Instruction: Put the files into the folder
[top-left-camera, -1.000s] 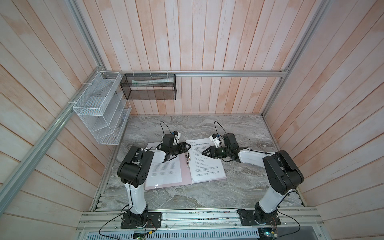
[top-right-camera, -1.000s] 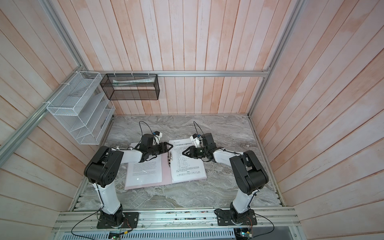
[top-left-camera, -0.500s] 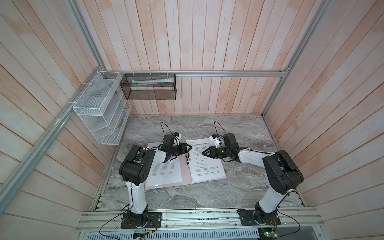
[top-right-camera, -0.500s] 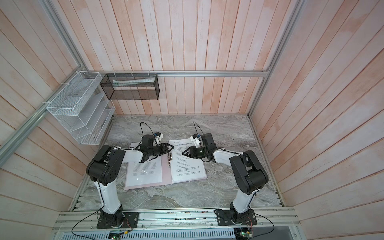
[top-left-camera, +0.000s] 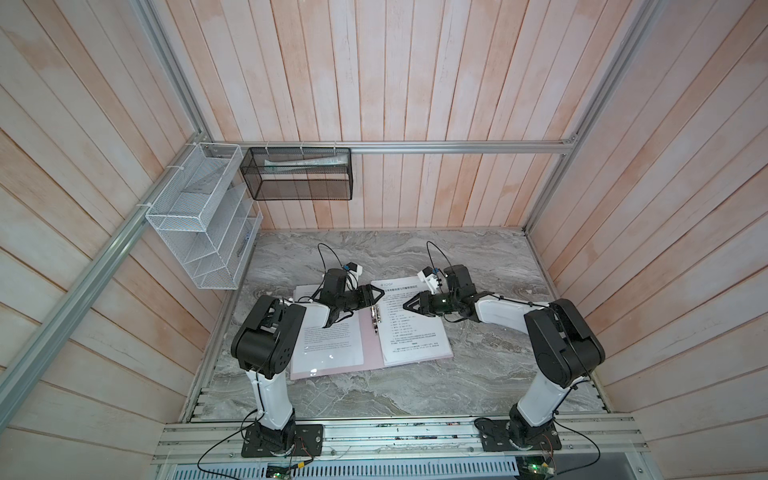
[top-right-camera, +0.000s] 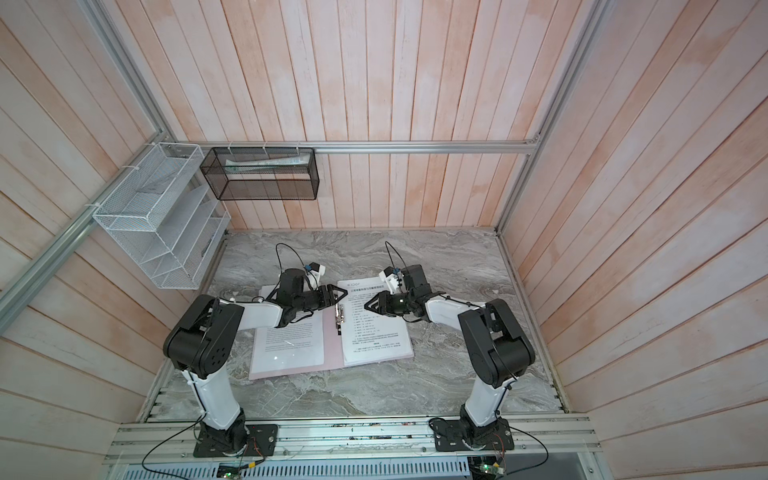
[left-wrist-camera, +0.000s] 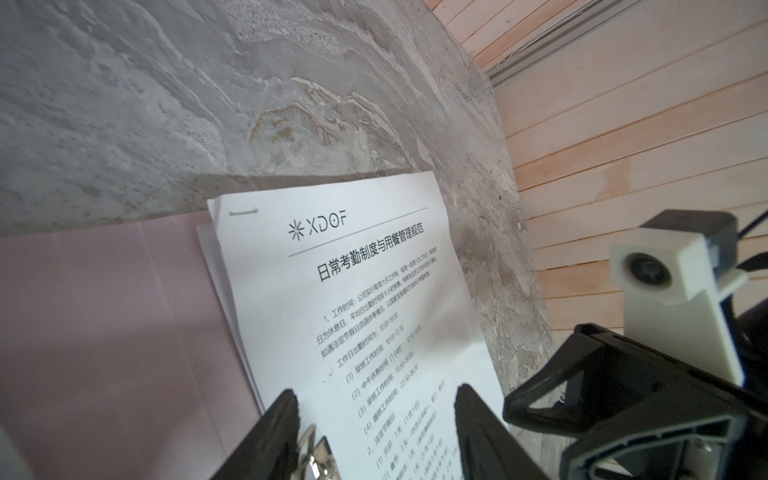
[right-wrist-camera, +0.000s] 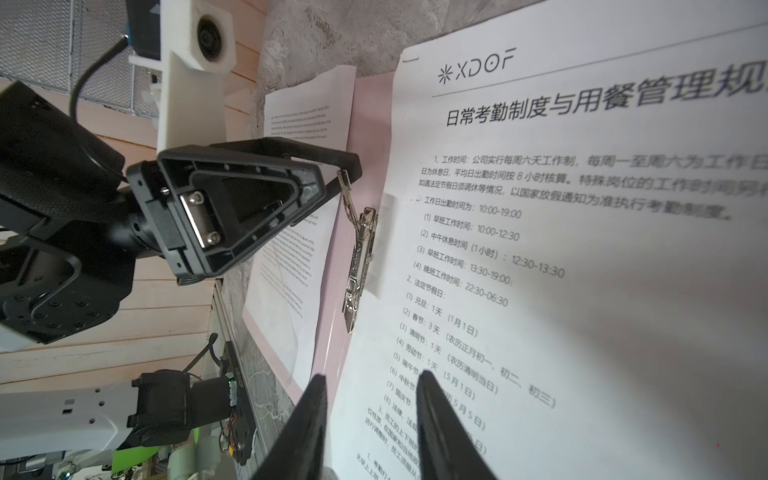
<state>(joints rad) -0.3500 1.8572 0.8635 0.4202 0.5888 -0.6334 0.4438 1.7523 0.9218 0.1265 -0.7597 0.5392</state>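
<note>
forearms (top-left-camera: 312, 312) low, left fingers (top-left-camera: 374, 293) open at folder (top-left-camera: 368, 347) clip (top-left-camera: 376, 321), right fingers (top-left-camera: 412, 306) half-open, empty

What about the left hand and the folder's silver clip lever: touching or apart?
Touching. In the right wrist view, the tip of the raised silver clip lever meets a fingertip of the left hand.

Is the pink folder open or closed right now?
Open. The folder lies spread flat, silver clip exposed along its spine, files on both covers.
</note>
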